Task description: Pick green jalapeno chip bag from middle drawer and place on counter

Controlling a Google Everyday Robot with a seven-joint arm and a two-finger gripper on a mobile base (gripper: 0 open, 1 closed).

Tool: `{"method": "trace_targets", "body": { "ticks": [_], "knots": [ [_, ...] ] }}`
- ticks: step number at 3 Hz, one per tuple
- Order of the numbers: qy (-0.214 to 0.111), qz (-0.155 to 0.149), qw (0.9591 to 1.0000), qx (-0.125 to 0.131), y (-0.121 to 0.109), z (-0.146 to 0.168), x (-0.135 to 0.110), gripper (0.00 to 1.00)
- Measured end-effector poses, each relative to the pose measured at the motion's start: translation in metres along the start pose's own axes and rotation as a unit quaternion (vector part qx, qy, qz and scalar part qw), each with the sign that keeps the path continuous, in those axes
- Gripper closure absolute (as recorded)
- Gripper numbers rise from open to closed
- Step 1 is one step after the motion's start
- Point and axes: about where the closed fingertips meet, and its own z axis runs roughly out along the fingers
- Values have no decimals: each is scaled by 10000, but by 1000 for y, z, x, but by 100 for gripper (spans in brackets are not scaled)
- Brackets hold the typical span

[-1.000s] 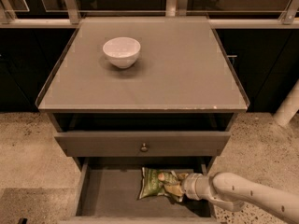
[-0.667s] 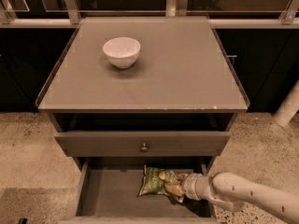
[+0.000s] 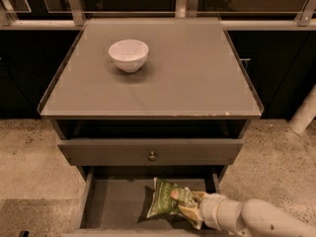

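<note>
The green jalapeno chip bag point(image 3: 167, 200) is in the open middle drawer point(image 3: 113, 204), right of centre, tilted with its left end raised off the grey floor. My gripper point(image 3: 191, 209) reaches in from the lower right and is shut on the bag's right end; its fingertips are mostly hidden by the crinkled foil. The white wrist and arm trail off to the bottom right corner. The counter point(image 3: 192, 78) is the wide grey top above the drawers.
A white bowl point(image 3: 128, 54) stands on the counter at the back left. The upper drawer front with a small knob point(image 3: 152, 155) is slightly out, overhanging the back of the open drawer. A white post point(image 3: 303, 111) stands at the right.
The bag has tipped up, its left end lifting off the drawer floor. The gripper has stayed at its right end.
</note>
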Motion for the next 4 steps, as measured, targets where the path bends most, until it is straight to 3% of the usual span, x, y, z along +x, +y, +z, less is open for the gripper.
{"method": "trace_targets", "body": {
  "ticks": [1, 2, 3, 4],
  "knots": [
    [139, -304, 9985, 423, 40, -42, -23, 100],
    [208, -740, 9944, 728, 70, -74, -64, 100],
    [247, -1031, 9903, 893, 69, -85, -82, 100],
    [188, -1063, 9908, 812, 69, -85, -84, 100]
  ]
}}
